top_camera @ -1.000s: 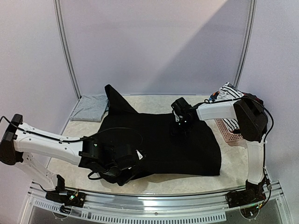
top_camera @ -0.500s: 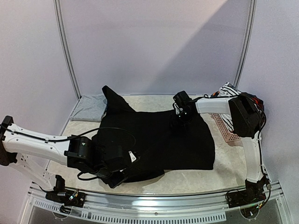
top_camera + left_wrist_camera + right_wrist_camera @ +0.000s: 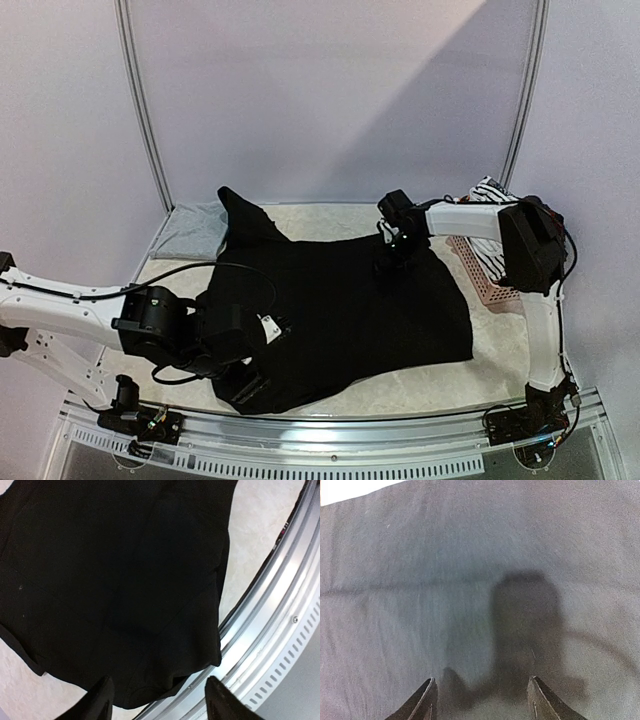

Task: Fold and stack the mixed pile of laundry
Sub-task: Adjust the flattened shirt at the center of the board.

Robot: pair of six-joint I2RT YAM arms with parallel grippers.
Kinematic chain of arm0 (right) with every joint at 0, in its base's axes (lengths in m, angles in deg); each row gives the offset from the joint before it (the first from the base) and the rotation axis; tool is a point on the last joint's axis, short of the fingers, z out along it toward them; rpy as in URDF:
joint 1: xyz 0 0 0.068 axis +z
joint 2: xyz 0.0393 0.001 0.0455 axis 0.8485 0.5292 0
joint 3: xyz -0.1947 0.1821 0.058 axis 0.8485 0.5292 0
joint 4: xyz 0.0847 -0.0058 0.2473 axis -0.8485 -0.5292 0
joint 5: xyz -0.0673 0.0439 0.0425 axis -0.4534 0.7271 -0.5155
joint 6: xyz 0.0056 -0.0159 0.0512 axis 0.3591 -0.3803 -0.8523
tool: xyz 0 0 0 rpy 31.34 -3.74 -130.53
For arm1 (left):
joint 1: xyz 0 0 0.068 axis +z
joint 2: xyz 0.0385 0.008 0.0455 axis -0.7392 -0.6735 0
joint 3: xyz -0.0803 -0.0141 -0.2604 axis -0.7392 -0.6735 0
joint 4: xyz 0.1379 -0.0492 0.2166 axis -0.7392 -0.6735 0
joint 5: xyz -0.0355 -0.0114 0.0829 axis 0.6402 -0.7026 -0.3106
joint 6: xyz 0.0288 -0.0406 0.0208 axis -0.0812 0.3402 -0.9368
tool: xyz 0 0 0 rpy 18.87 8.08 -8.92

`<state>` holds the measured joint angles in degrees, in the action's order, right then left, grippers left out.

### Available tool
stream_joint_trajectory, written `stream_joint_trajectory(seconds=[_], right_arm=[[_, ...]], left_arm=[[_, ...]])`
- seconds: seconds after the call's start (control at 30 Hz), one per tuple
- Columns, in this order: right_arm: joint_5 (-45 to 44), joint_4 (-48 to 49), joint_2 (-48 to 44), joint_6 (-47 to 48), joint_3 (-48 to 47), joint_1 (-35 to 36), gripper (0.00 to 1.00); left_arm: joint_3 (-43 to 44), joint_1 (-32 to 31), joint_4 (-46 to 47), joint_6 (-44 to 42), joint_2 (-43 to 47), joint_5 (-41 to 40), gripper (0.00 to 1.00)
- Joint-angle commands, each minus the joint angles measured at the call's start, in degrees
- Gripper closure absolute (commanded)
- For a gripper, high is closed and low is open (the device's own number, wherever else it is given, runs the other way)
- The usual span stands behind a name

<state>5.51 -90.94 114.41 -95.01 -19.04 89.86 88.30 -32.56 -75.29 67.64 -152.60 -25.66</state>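
Note:
Large black trousers (image 3: 350, 300) lie spread flat across the middle of the table, one pointed end reaching the back left. In the left wrist view their near corner (image 3: 165, 680) hangs by the front metal rail. My left gripper (image 3: 250, 362) hovers over that corner, its jaws (image 3: 157, 700) open and holding nothing. My right gripper (image 3: 392, 264) stands over the trousers' far edge, open, with only dark cloth (image 3: 480, 605) below its fingers (image 3: 425, 700). A folded light grey garment (image 3: 195, 230) rests at the back left. A white black-striped piece (image 3: 490, 192) sits in the basket.
A pink perforated basket (image 3: 488, 285) stands at the right edge of the table behind the right arm. The front metal rail (image 3: 280, 630) runs close under the left gripper. Bare marble table (image 3: 500, 350) shows at the front right.
My left gripper has opened and let go of the trousers' near corner after drawing it toward the front left. The right gripper shifted slightly back along the far edge.

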Motion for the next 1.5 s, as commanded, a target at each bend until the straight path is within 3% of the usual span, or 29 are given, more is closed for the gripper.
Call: stream_joint_trajectory(seconds=[0.0, 0.13, 0.27, 0.53, 0.73, 1.07, 1.3, 1.37, 1.47], right_arm=[[-1.14, -1.60, -12.24, 0.92, 4.78, -0.29, 0.36], [-2.18, -0.61, -21.70, -0.21, 11.61, -0.26, 0.33], [-0.33, 5.33, -32.76, -2.77, 24.62, 0.29, 0.32], [-4.27, 10.34, -50.41, -10.31, 44.32, 5.19, 0.31], [-7.01, 8.72, -60.03, -14.91, 51.74, 6.52, 0.31], [-8.53, 3.36, -67.51, -16.03, 53.72, 7.34, 0.31], [-8.37, 2.14, -69.83, -16.43, 53.82, 8.55, 0.31], [-8.19, 1.96, -69.97, -16.47, 53.82, 8.93, 0.31], [-8.19, 1.50, -70.23, -16.86, 53.97, 9.92, 0.31]], left_arm=[[3.55, -3.09, 2.50, -0.22, -1.73, -2.05, 0.32], [8.58, -5.66, 5.77, -1.89, -8.98, -1.93, 0.32], [15.31, -7.21, 9.30, -4.56, -20.07, -4.00, 0.35], [30.17, -5.41, 10.57, -12.87, -39.48, -10.38, 0.35], [36.48, -3.96, 15.47, -20.24, -47.18, -7.84, 0.35], [42.24, 1.57, 18.07, -23.71, -55.57, -7.95, 0.38], [42.52, 4.53, 19.44, -24.52, -57.52, -5.24, 0.50], [42.55, 5.08, 19.87, -24.63, -57.98, -4.27, 0.58], [42.57, 5.91, 20.40, -24.51, -58.31, -2.67, 0.80]])
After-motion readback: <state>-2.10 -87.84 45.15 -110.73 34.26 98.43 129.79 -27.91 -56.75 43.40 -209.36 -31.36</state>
